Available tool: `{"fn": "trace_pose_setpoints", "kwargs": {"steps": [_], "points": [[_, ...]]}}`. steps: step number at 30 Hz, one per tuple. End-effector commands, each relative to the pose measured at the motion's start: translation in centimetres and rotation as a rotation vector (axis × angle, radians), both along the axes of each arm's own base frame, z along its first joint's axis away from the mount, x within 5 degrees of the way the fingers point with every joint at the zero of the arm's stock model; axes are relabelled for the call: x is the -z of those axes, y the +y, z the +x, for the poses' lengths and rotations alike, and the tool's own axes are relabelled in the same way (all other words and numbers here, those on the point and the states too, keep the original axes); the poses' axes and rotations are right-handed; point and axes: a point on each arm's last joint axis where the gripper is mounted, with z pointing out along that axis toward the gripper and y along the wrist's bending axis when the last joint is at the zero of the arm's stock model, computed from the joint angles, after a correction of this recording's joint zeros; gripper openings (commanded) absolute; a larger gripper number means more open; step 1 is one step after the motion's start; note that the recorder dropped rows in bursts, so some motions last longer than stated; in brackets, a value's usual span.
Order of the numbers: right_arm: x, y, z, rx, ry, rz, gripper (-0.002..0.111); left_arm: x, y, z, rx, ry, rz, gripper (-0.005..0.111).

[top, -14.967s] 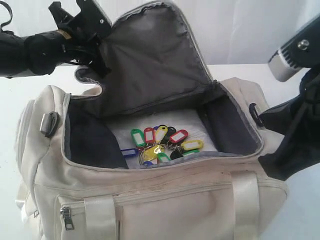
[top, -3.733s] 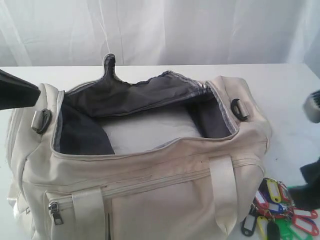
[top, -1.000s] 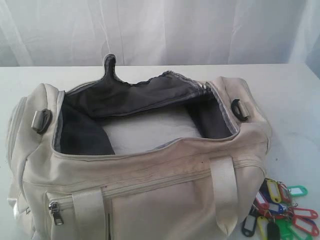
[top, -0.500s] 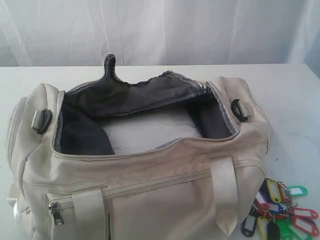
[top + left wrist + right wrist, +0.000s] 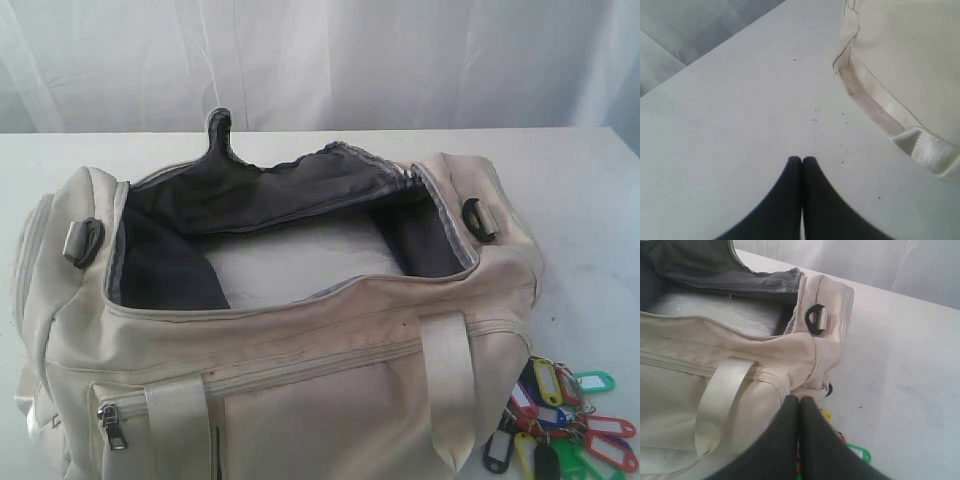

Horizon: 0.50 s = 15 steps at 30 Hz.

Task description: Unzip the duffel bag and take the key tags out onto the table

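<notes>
The duffel bag sits on the white tabletop with its top unzipped and gaping; the dark grey lining and a pale floor panel show inside, with nothing lying on that panel; the loose flap slumps toward the far side. A metal zipper pull hangs at the closed front pocket; a satin strap runs down the near wall.

The key tags lie out on the tabletop, just beside the bag's near right corner; red, green, yellow, blue and black tags are bunched together, partly cut off by the edge of the exterior view.

Neither arm appears in the exterior view. In the left wrist view the left gripper has its jaws pressed together with nothing between them; it is over bare tabletop, near the bag's end wall but apart from it; no key tags show in that view.

The right gripper also has its jaws shut tight and empty; it is above the bag's right end, below the black D-ring; the tags lie beneath and just beyond the jaws, a yellow one and a green one peeking out beside the dark fingers, the rest hidden by them.
</notes>
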Motion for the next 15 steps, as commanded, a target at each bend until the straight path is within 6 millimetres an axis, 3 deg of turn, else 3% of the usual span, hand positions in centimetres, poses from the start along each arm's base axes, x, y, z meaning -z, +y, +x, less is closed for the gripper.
{"fn": "trace_pose_setpoints", "kwargs": {"steps": [1,6,15], "points": [[-0.15,-0.02,-0.04,-0.006,-0.022,0.001,0.0,-0.04,-0.09,-0.01,0.014,-0.008,-0.009,0.0],[-0.15,-0.02,-0.04,-0.006,-0.022,0.001,0.0,0.13,-0.32,-0.07,-0.16,0.013,-0.564,0.0],[-0.15,-0.02,-0.04,-0.006,-0.022,0.001,0.0,0.09,-0.05,-0.05,-0.176,0.0,-0.517,0.0]]}}
